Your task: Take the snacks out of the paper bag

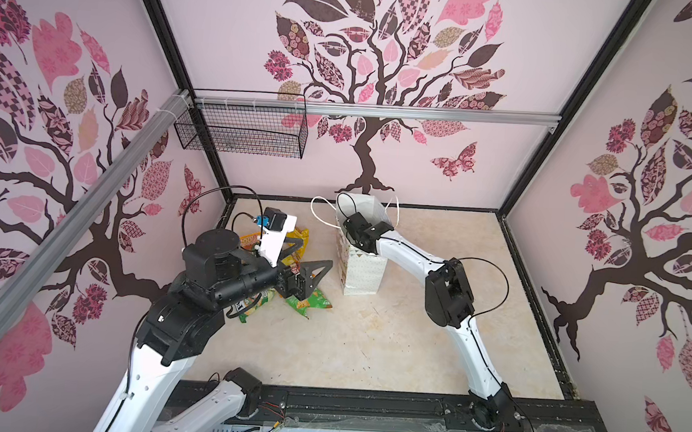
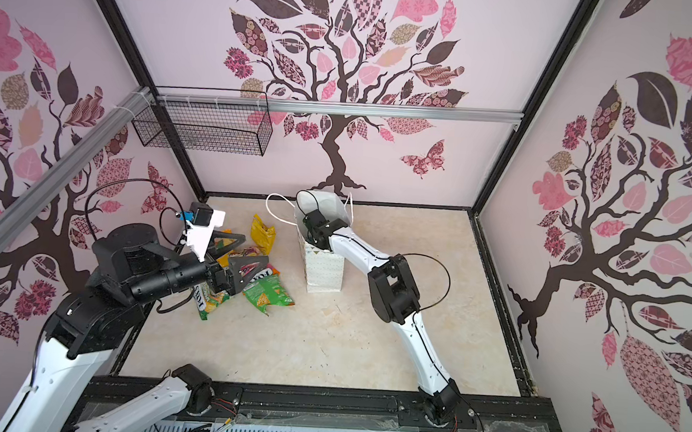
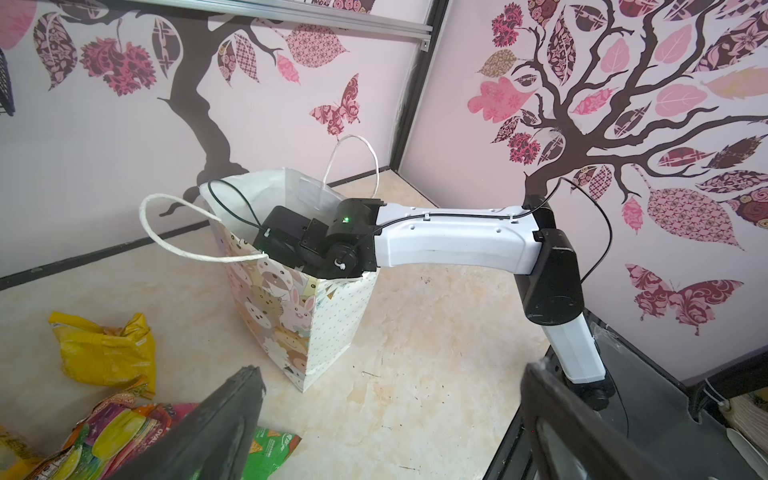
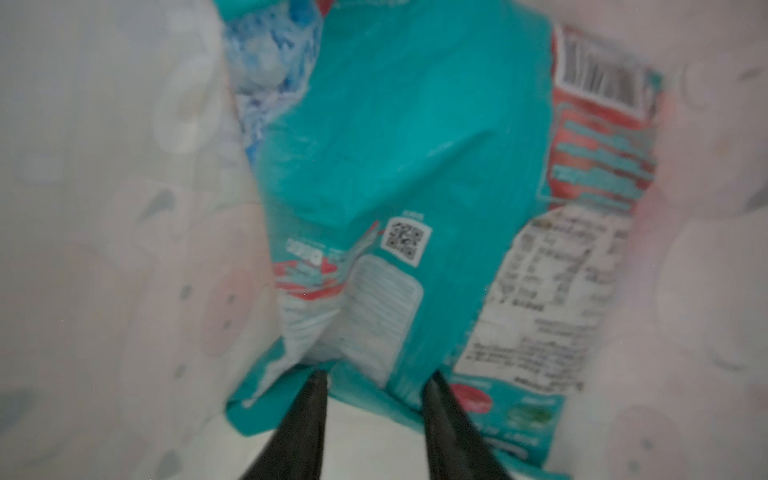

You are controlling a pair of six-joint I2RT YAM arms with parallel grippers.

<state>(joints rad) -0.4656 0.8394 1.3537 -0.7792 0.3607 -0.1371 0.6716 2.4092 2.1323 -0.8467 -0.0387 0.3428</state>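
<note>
A black wire basket hung on the pink wall. A big tree and a butterfly were drawn there too.

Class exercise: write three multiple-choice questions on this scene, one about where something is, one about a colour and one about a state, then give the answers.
1. Where is the right gripper? A beside the paper bag; B inside the bag; C high above it.
2. What colour is the packet at its fingertips? A yellow; B green; C teal.
3. How is the left gripper? A open, holding nothing; B shut on a packet; C shut, empty.
Answers: 1 B, its arm ends inside the bag's mouth; 2 C, the right wrist view shows teal foil; 3 A, its fingers stand wide apart, nothing gripped.
</note>
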